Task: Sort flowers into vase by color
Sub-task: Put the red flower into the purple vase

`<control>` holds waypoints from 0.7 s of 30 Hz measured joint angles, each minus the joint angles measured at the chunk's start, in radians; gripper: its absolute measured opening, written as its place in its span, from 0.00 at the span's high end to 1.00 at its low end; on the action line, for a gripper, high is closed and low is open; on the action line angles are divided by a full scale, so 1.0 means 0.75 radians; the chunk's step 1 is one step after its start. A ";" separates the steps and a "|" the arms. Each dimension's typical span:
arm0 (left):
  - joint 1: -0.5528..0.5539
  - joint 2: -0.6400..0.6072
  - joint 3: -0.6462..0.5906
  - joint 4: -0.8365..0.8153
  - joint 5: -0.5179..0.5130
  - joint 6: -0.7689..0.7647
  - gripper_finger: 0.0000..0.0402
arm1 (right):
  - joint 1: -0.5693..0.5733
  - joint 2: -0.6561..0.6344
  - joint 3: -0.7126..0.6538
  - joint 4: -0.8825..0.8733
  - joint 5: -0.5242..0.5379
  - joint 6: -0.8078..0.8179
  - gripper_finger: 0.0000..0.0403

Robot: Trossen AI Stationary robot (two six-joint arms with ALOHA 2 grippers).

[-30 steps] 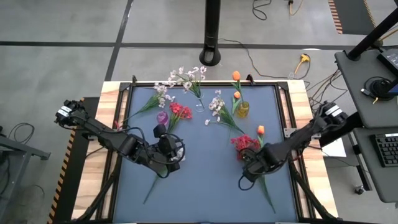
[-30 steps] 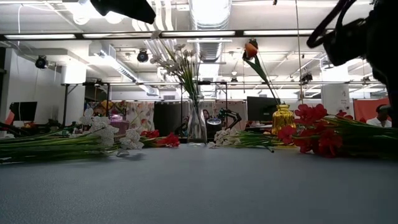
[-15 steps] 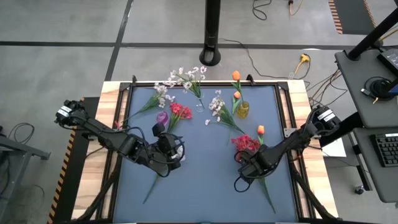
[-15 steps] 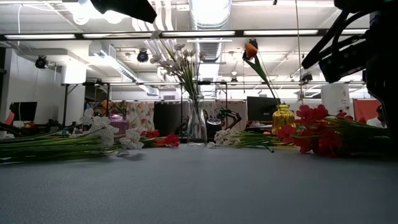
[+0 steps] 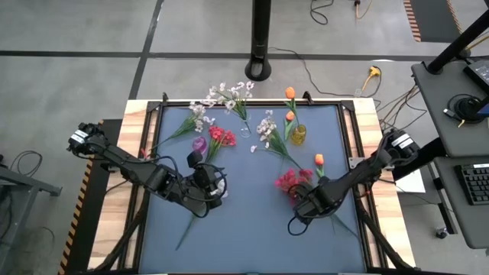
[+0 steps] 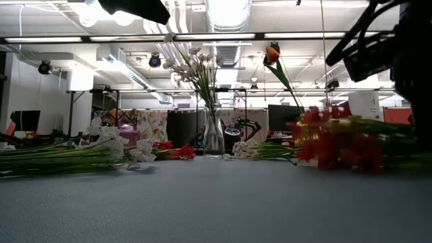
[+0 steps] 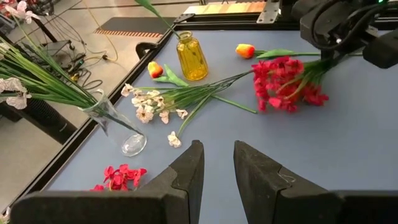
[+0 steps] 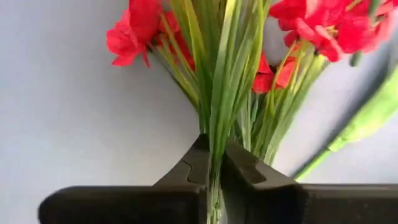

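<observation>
High view: the right tool (image 5: 304, 205) sits at the near right of the blue surface (image 5: 252, 229), clenched on the stems of the red spray (image 5: 288, 182), whose blossoms lie just ahead of it. An orange tulip (image 5: 318, 160) lies beside them. The left tool (image 5: 208, 191) waits over the near left, above a loose green stem (image 5: 187, 227). Clear vase (image 5: 244, 126) with white blossoms, amber vase (image 5: 297, 134) with one orange tulip, and a small purple vase (image 5: 199, 143) stand at the far side.

Low view: red spray (image 6: 331, 138) looks slightly raised, blossoms sagging toward the surface; clear vase (image 6: 214, 135) upright behind.

Left wrist view: left tool (image 7: 215, 165) released, holding nothing; amber vase (image 7: 191, 57), tilted-looking clear vase (image 7: 118, 124), white spray (image 7: 158, 107) lying flat.

Right wrist view: right tool (image 8: 213, 167) grips several thin stems of the red spray (image 8: 217, 68); some stems fan outside the fingers (image 8: 189, 167).

Risk: loose outer stems could slip free on lifting; dragging blossoms could snag the tulip stem (image 8: 360, 121); a swinging bunch could topple a vase.
</observation>
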 joint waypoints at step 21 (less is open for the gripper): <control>-0.012 0.004 -0.023 0.112 0.055 0.072 0.82 | 0.006 -0.334 0.293 -0.299 0.431 -0.223 0.96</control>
